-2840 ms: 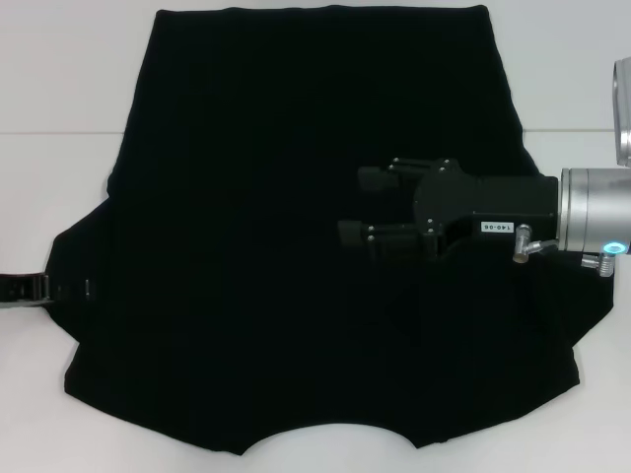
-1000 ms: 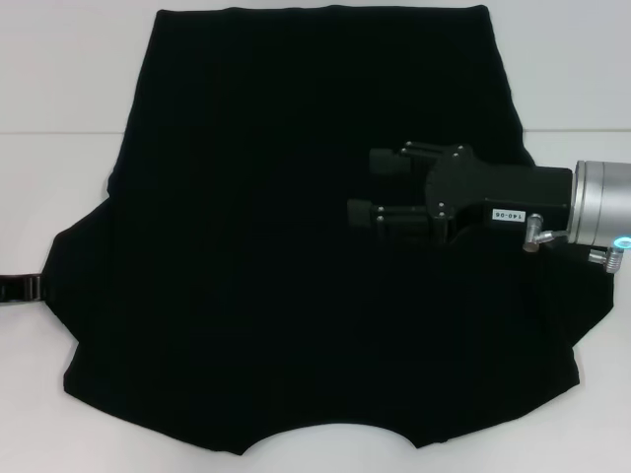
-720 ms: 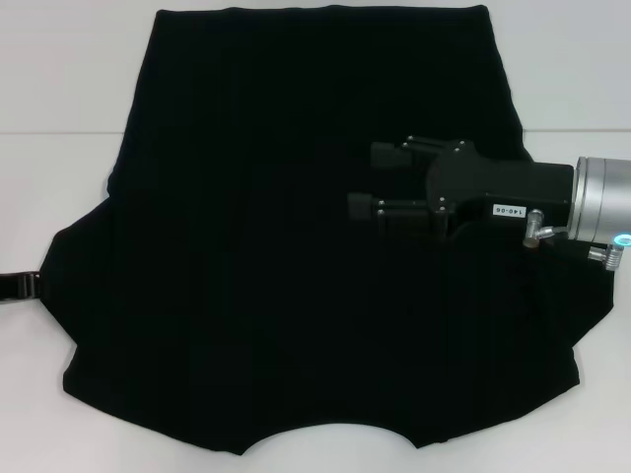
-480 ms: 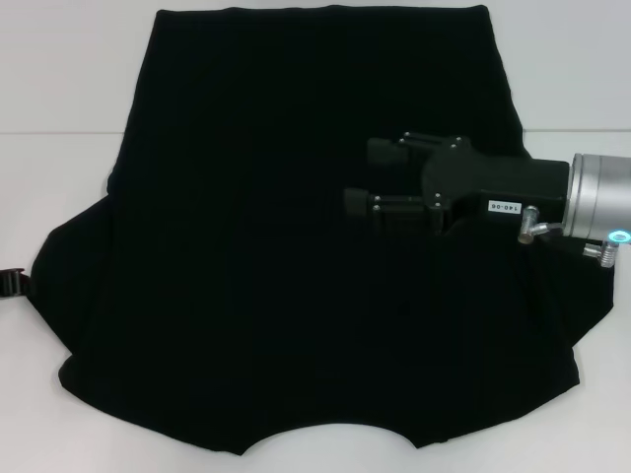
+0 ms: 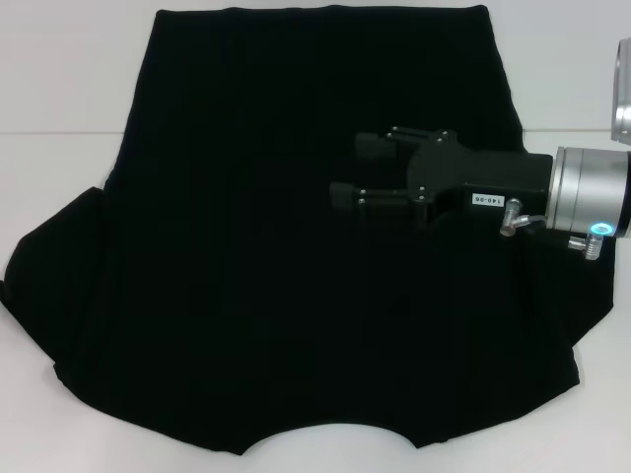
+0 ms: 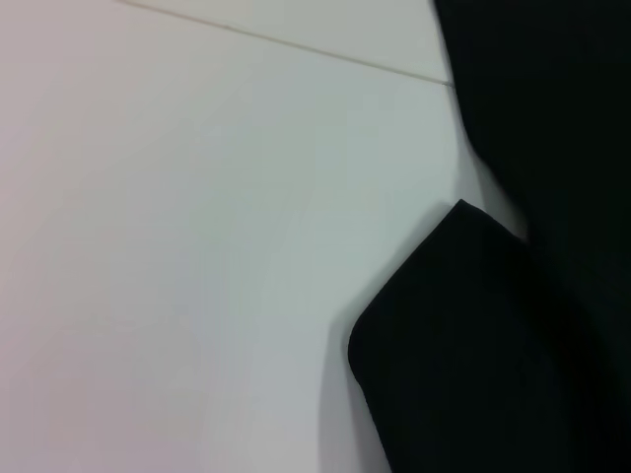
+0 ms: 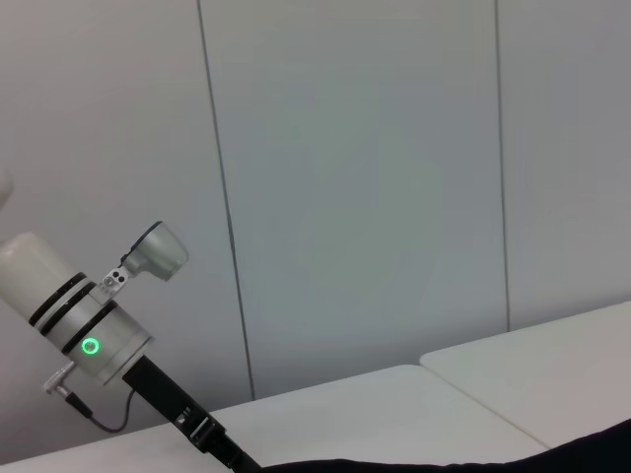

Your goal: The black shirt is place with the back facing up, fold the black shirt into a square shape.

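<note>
Our shirt (image 5: 296, 246) lay flat and spread out on the white table (image 5: 59, 79), with no fold made yet. Our right gripper (image 5: 350, 169) hung over the shirt's right half, fingers apart and holding nothing. We could see only part of our left gripper.

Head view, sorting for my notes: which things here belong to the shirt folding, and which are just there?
Part of the job:
- black shirt, spread flat, no lettering showing
- right pincer, open, above the shirt's right half
- left arm, seen only from the right wrist view; its pincer is partly visible

Just there:
- white table under the shirt
- grey panelled wall behind
</note>
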`<state>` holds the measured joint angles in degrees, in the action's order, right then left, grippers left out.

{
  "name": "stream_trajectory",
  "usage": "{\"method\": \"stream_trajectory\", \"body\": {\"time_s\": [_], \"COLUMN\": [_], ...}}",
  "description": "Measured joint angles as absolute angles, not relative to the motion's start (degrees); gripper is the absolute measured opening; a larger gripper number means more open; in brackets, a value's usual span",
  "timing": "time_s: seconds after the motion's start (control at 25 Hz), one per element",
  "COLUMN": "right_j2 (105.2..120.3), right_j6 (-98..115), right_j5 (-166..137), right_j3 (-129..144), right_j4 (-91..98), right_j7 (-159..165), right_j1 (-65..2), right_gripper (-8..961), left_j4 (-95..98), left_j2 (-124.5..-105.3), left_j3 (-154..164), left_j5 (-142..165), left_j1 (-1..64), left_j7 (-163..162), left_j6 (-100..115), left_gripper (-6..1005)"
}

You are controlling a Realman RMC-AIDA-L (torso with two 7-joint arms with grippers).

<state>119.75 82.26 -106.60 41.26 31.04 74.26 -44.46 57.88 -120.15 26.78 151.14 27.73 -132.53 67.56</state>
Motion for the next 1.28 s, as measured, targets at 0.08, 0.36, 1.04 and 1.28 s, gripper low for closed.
{"method": "stream_trajectory", "body": {"time_s": [0.08, 0.36, 1.04, 1.28], "right_j2": [119.83, 119.88, 119.71, 119.61], "right_j6": [82.2, 82.0, 82.1, 82.2], "right_j5": [-106.6, -106.4, -106.4, -106.4], "right_j3": [41.3, 41.4, 41.4, 41.4], "right_j4": [31.0, 30.3, 30.3, 30.3], "right_j7": [74.3, 74.2, 74.6, 74.7], "right_j1": [-44.6, -45.2, -45.7, -45.7], "right_gripper": [851, 850, 850, 850], "left_j4": [57.9, 58.5, 60.0, 60.6], "left_j2": [-120.17, -120.24, -119.97, -119.82], "left_j3": [26.3, 23.5, 21.3, 21.2], "left_j5": [151.1, 151.0, 150.4, 150.4], "left_j1": [27.6, 26.6, 26.5, 26.3], "left_j7": [-132.5, -132.1, -131.9, -132.1], "left_j6": [67.6, 68.2, 71.8, 72.6], "left_gripper": [0, 0, 1, 1]}}
